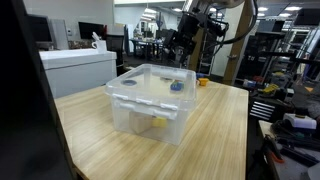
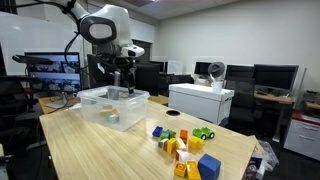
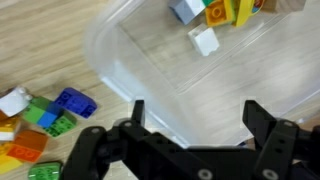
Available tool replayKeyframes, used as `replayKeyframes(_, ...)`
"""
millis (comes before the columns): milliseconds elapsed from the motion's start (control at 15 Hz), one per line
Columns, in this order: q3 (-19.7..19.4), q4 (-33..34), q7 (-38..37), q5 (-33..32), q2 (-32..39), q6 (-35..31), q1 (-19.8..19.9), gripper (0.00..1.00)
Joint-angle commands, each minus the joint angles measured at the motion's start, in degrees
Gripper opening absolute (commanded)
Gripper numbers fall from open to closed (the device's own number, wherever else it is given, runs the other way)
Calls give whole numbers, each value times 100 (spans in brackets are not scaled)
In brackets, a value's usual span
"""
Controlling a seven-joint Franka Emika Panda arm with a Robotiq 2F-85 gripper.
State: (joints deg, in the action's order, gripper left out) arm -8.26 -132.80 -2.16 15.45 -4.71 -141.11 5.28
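We see the black gripper (image 3: 195, 115) hanging, its jaws spread wide and empty, above the clear plastic bin (image 3: 100, 50). A small white toy block (image 3: 204, 40) lies inside it.

Bin (image 2: 95, 108) sits on the table (image 2: 90, 155), with a few blocks (image 3: 205, 40) lying inside on its floor. Loose pile of blocks (image 2: 185, 148) on the table outside the bin, near it but apart. Fingers (image 3: 137, 115) hang above the bin, over its rim.
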Motion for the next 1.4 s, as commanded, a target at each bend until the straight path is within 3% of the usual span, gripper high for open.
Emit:
replayKeyframes(0, -328, 73, -45, -71, 100, -13, 412, 100)
replayKeyframes(600, -1048, 382, -463, -422, 1323, -619, 1238, 100)
replayKeyframes(867, -1097, 927, -699, -486, 2076, -1132, 1292, 100)
replayKeyframes(1333, -993, 1513, -1045, -522, 2920, -1095, 1142, 100)
